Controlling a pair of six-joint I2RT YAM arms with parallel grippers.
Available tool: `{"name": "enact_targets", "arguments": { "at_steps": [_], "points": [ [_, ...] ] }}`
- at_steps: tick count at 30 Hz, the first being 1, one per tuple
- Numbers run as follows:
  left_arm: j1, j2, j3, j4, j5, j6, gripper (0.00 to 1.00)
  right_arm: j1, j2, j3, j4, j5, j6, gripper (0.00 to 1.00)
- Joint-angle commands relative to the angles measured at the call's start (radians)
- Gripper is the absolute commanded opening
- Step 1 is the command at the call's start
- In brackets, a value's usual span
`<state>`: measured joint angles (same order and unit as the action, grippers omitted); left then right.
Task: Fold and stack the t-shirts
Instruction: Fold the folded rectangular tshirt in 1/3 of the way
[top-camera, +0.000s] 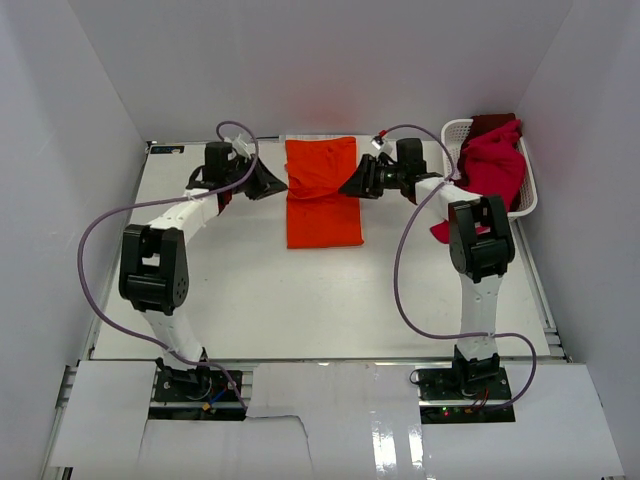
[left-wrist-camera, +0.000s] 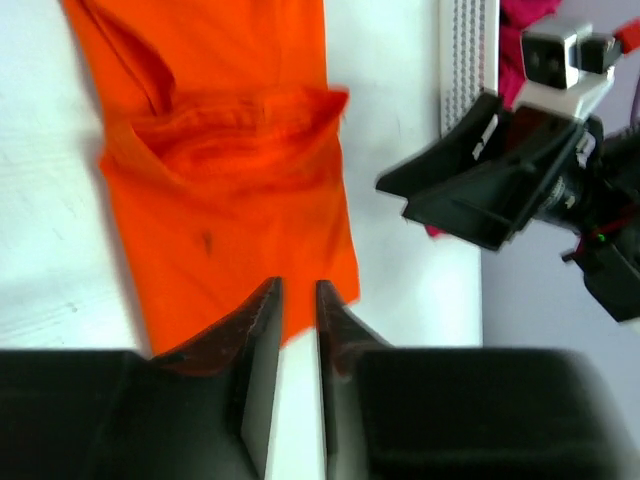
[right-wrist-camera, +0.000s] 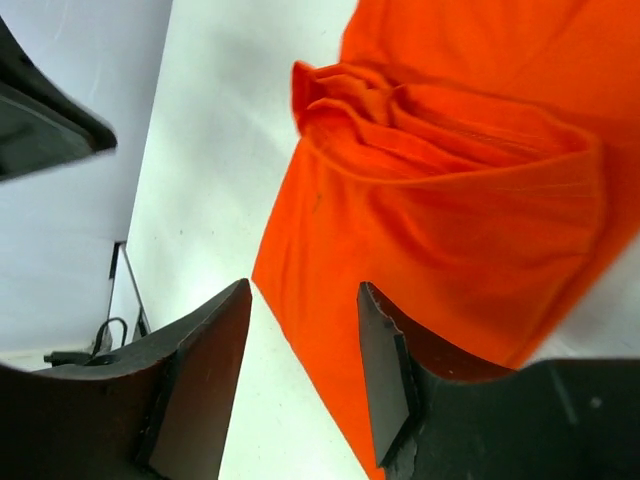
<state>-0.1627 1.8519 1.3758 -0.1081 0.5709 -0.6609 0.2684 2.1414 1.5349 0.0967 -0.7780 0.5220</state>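
The bright orange t-shirt lies at the back middle of the table as a long folded strip, its far part doubled over and bunched. It also shows in the left wrist view and the right wrist view. My left gripper is at the shirt's left edge; its jaws stand a narrow gap apart and hold nothing. My right gripper is at the right edge, open and empty. Crimson-magenta t-shirts and a dark red one are heaped in the basket.
The white lattice basket stands at the back right against the wall, with cloth hanging over its near side. Its wall shows in the left wrist view. White walls close in the table on three sides.
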Motion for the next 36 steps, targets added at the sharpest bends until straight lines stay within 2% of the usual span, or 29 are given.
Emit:
{"name": "enact_targets", "arguments": {
  "at_steps": [1, 2, 3, 4, 5, 12, 16, 23, 30, 36],
  "points": [
    [-0.026, -0.065, -0.168, 0.100, 0.109, -0.003, 0.16, 0.043, -0.015, -0.027, 0.100, -0.060, 0.039, 0.52],
    [-0.031, -0.077, -0.199, 0.157, 0.119, -0.005, 0.09, 0.049, 0.001, -0.027, 0.112, -0.063, 0.045, 0.47],
    [-0.038, -0.079, -0.228, 0.177, 0.130, -0.014, 0.04, 0.060, 0.012, -0.022, 0.120, -0.067, 0.052, 0.35],
    [-0.043, -0.080, -0.282, 0.200, 0.148, -0.019, 0.00, 0.066, 0.023, -0.018, 0.132, -0.085, 0.073, 0.10],
    [-0.047, -0.080, -0.303, 0.238, 0.159, -0.023, 0.00, 0.071, 0.037, -0.010, 0.149, -0.095, 0.082, 0.08],
    [-0.118, -0.056, -0.314, 0.272, 0.159, 0.009, 0.00, 0.106, 0.146, 0.096, 0.146, -0.101, 0.116, 0.08],
    [-0.123, -0.023, -0.319, 0.387, 0.191, -0.049, 0.00, 0.114, 0.195, 0.160, 0.140, -0.104, 0.122, 0.08],
    [-0.176, 0.076, -0.259, 0.426, 0.196, -0.043, 0.00, 0.115, 0.271, 0.238, 0.118, -0.121, 0.124, 0.08],
    [-0.199, 0.208, -0.231, 0.478, 0.168, -0.065, 0.00, 0.132, 0.298, 0.231, 0.126, -0.129, 0.121, 0.08],
    [-0.209, 0.216, -0.238, 0.484, 0.141, -0.054, 0.00, 0.147, 0.291, 0.209, 0.120, -0.126, 0.098, 0.08]
  ]
}}
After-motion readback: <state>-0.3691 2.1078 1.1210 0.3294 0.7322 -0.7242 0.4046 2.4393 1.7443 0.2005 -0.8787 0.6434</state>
